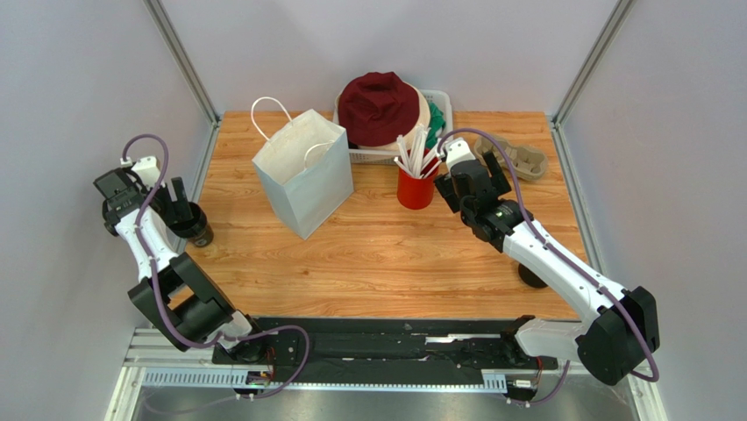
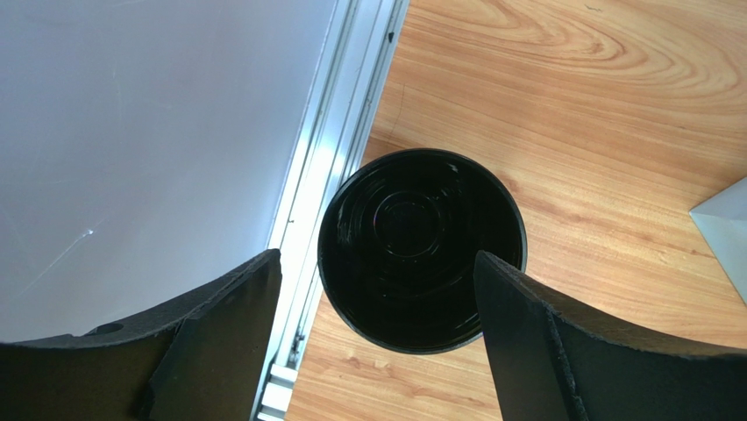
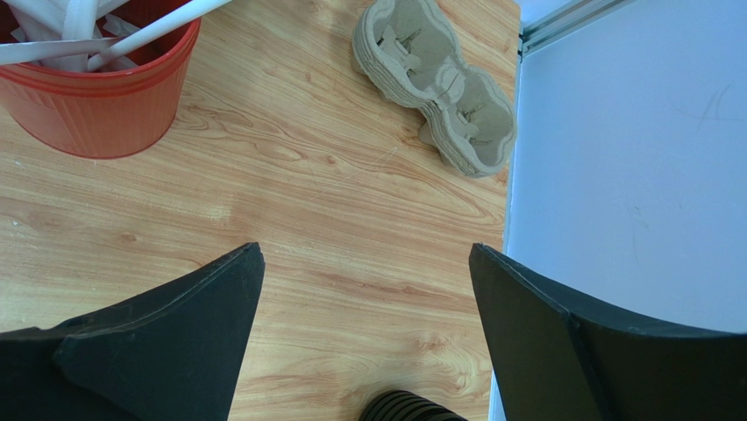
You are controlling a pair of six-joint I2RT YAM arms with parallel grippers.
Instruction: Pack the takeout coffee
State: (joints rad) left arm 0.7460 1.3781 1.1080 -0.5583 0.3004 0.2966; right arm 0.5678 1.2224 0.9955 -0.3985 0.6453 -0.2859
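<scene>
The takeout coffee (image 1: 196,230) is a small dark cup at the table's far left edge. From above, in the left wrist view, the takeout coffee (image 2: 421,250) shows a glossy black round top with concentric rings. My left gripper (image 1: 180,210) hangs over it, open. In the left wrist view my left gripper (image 2: 378,253) straddles the cup: the right finger meets its rim and the left finger stands apart over the rail. My right gripper (image 1: 473,173) is open over bare wood beside the red cup. Nothing lies between the fingers of my right gripper (image 3: 366,246).
A white paper bag (image 1: 302,171) stands open at centre left. The red cup (image 1: 416,189) (image 3: 96,96) holds white straws. A cardboard cup carrier (image 1: 517,158) (image 3: 438,88) lies at back right. A basket (image 1: 443,101) holds a maroon hat (image 1: 381,105). A black ribbed item (image 3: 403,408) sits under the right arm.
</scene>
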